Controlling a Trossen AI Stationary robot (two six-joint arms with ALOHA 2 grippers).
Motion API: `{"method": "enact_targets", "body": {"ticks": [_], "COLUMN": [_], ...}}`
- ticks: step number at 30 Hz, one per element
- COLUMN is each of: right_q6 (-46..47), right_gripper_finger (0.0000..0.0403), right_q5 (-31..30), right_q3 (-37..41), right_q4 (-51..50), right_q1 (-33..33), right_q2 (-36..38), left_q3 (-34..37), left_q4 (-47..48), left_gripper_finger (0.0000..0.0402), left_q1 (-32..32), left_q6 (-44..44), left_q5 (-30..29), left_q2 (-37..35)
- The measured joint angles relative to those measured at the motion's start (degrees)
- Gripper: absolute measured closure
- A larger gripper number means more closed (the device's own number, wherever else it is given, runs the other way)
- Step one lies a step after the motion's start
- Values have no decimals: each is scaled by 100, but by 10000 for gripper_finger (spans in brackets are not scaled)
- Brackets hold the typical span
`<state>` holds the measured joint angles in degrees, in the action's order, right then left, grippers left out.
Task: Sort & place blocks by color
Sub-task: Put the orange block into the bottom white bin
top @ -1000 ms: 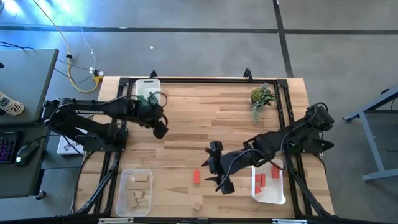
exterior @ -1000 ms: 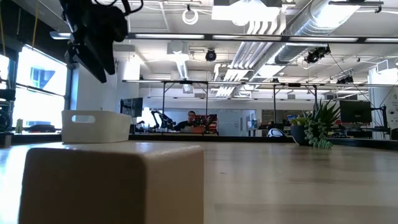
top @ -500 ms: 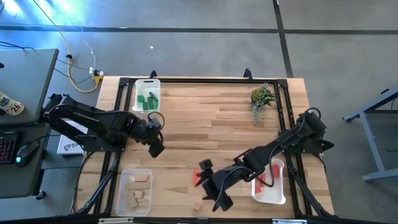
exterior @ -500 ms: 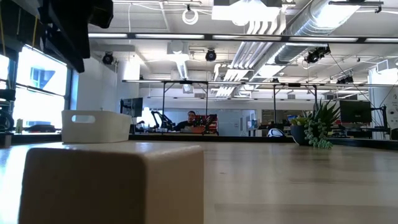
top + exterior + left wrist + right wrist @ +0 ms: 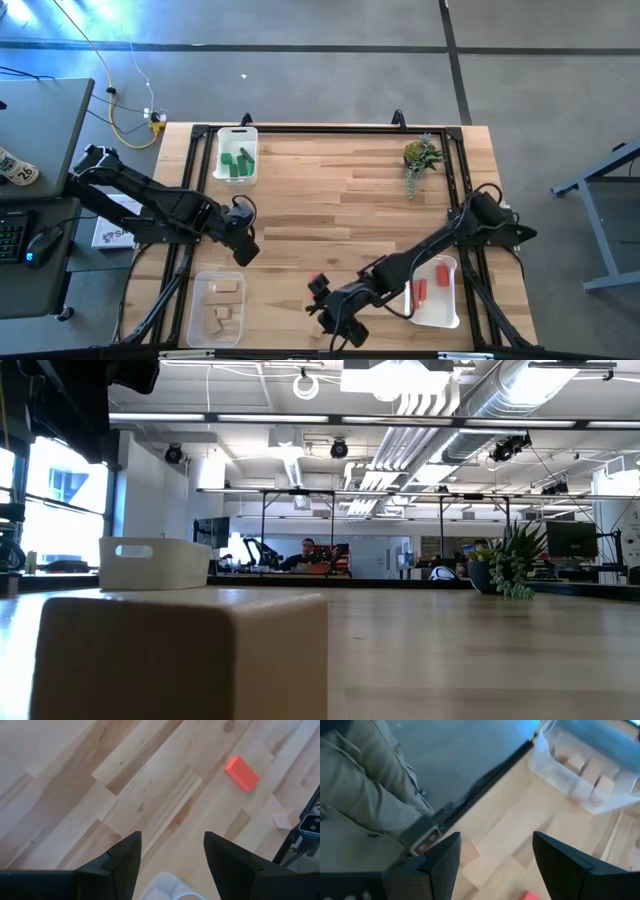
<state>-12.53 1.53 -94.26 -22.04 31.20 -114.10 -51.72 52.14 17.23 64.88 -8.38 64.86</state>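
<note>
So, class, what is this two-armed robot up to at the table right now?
It is sorting blocks by colour into trays. The right gripper, open and empty, hovers near the table's front edge over a loose tan block, with a red block lying close by. The left gripper, also open, waits above the tan tray. Green blocks and red ones already sit in their own trays.

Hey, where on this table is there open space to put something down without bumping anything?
The bare wood between the white tray of green blocks and the small potted plant is widest. It is crowded along the near edge, around the right tool, the clear tray of tan blocks and the white tray of red blocks.
</note>
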Motion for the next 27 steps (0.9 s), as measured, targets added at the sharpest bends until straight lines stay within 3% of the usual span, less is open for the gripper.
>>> {"method": "enact_targets", "body": {"ticks": [8,27], "right_q6": [-551,-2496], "right_gripper_finger": [169,169], "right_q5": [-292,-77], "right_q3": [0,0], "right_q4": [-205,-776], "right_q1": [-167,-957], "right_q2": [-460,-1021], "left_q3": [0,0], "left_q4": [-12,-20], "left_gripper_finger": [200,200], "left_q1": [259,427], "left_q6": [210,204], "left_q5": [-149,-391], "left_q2": [0,2]}}
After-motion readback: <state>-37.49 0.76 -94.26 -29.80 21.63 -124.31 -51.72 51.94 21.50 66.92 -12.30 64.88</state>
